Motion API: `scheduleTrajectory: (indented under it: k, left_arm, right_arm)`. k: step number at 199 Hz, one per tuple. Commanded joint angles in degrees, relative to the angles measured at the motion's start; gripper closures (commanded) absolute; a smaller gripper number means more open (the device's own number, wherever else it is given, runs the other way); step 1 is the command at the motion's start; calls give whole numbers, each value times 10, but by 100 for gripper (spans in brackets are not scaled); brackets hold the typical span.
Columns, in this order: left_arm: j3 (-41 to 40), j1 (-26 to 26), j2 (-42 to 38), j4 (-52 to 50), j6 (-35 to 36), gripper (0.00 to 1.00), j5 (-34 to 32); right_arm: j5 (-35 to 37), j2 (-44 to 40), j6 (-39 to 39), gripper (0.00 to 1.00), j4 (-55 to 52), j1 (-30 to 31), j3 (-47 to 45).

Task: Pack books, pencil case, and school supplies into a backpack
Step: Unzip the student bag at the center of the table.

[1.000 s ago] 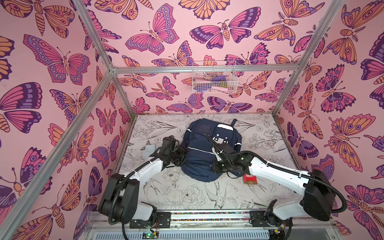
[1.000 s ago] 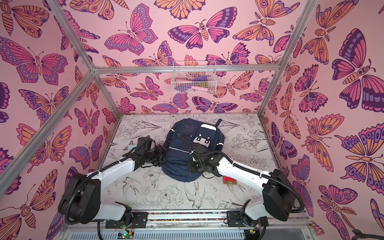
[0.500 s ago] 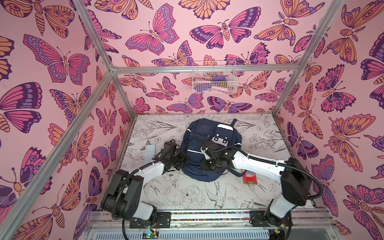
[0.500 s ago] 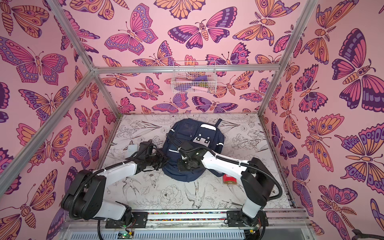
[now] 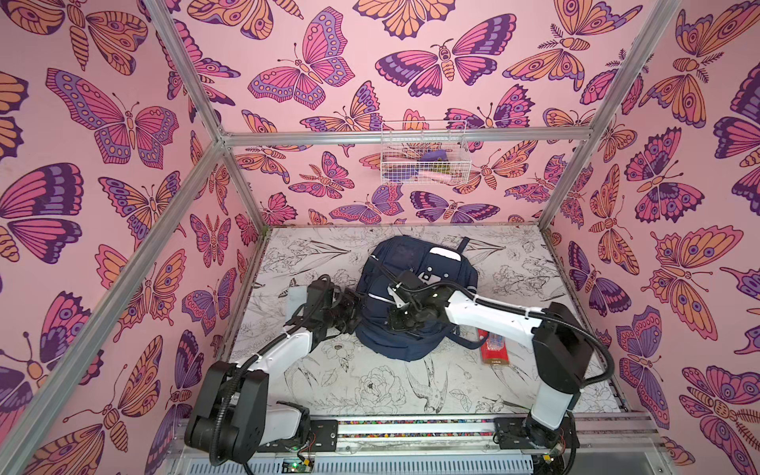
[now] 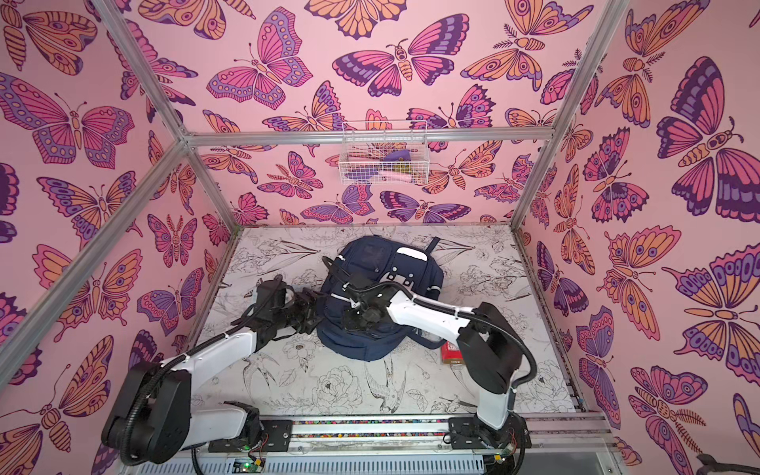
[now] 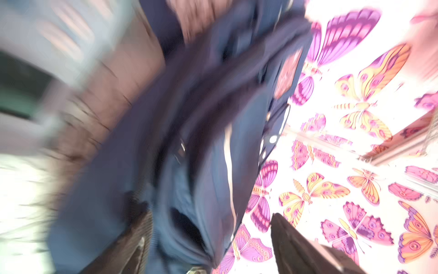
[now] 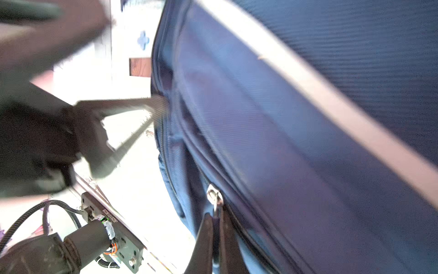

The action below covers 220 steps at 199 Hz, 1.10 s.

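Observation:
The navy backpack lies flat in the middle of the table, in both top views. My left gripper is at its left side and stands open, with loose backpack fabric bulging between the spread fingers. Over the pack's near left part, my right gripper is shut on a metal zipper pull along a zip seam. A red flat pack lies on the table under the right forearm. The books and the pencil case are out of view.
A white wire basket holding small coloured items hangs on the back wall. A pale flat object sits beside the left wrist. Butterfly-patterned walls close in the table on three sides.
My left gripper's jaws narrowed and then spread wide at the backpack's left side. The right arm has folded in closer to the pack, its gripper still shut.

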Motion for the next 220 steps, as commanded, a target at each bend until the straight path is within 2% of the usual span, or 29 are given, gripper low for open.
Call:
scheduleTrajectory:
  k: [1, 28, 55, 69, 111, 130, 164, 193, 205, 220]
  left_arm:
    - [-6, 15, 1, -73, 41, 18, 4]
    - [-9, 2, 40, -48, 39, 26, 34]
    - [-31, -9, 75, 47, 1, 34, 57]
    - [-33, -10, 94, 85, -12, 41, 68]
    - [-47, -13, 145, 185, -56, 76, 91]
    - [-55, -15, 149, 217, -74, 100, 96]
    - [-60, -34, 127, 241, -93, 100, 87]
    - [-69, -49, 107, 323, -132, 100, 79]
    - [-65, -58, 96, 337, -136, 100, 76]
    - [-71, -70, 69, 338, -133, 100, 59]
  right_arm:
    - [31, -48, -6, 100, -16, -12, -36]
    - [19, -59, 4, 100, -3, -13, -59]
    - [8, -50, 14, 100, 8, -8, -54]
    - [8, -45, 14, 100, 4, -3, -45]
    - [4, -34, 20, 100, 3, 7, -37]
    - [-7, -18, 25, 100, 11, 15, -26]
    - [-44, 44, 38, 100, 28, 26, 45]
    - [-89, 129, 41, 100, 9, 24, 174]
    - [-80, 152, 29, 100, -25, 19, 234]
    - [-68, 151, 25, 100, -39, 2, 257]
